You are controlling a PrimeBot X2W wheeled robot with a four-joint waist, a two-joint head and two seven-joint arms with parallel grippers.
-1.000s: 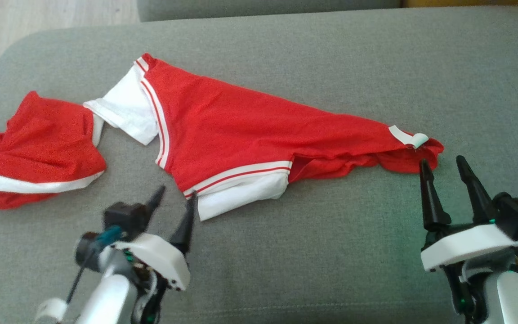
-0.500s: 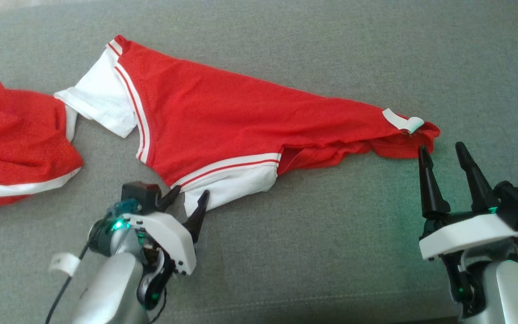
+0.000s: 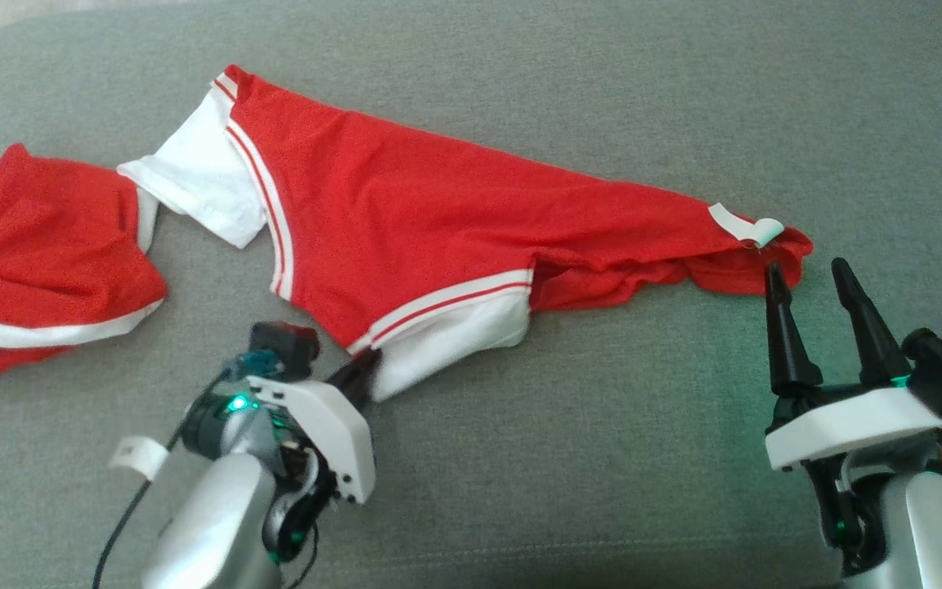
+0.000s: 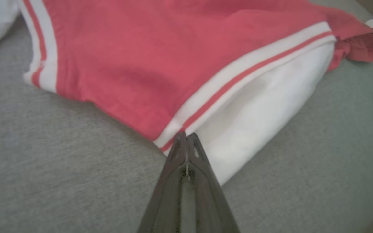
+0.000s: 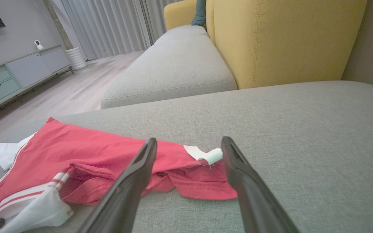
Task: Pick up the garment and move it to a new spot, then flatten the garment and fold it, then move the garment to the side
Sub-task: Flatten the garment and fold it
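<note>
Cloth first: the garment (image 3: 438, 221) is a red top of fine, slightly dimpled knit, with plain white sleeves and white bands that each carry a thin red stripe. It lies spread on a grey sofa cushion (image 3: 602, 458) covered in coarse woven fabric. The top is drawn out into a long wedge, broad at the sleeve end on the robot's left and tapering to a rumpled point on the right. There a small white label (image 3: 745, 229) curls up from the hem. The far sleeve (image 3: 197, 184) juts out flat, and the near sleeve (image 3: 455, 343) is bunched into a soft rounded pad under its striped band. Loose red folds of a lower layer show beneath the tapering part.

The left gripper (image 3: 363, 368) sits at the corner of the near sleeve, its jaws pressed together where the striped band meets the white cloth. They seem to pinch that edge, though any fabric between them is hard to make out. The right gripper (image 3: 805, 268) stands at the tapered end with its jaws wide apart, one fingertip at the red hem just below the label.

A second red piece (image 3: 46, 245) with a white band lies crumpled just beside the far sleeve. In the right wrist view a mustard-yellow backrest (image 5: 287, 42) rises behind the cushion.
</note>
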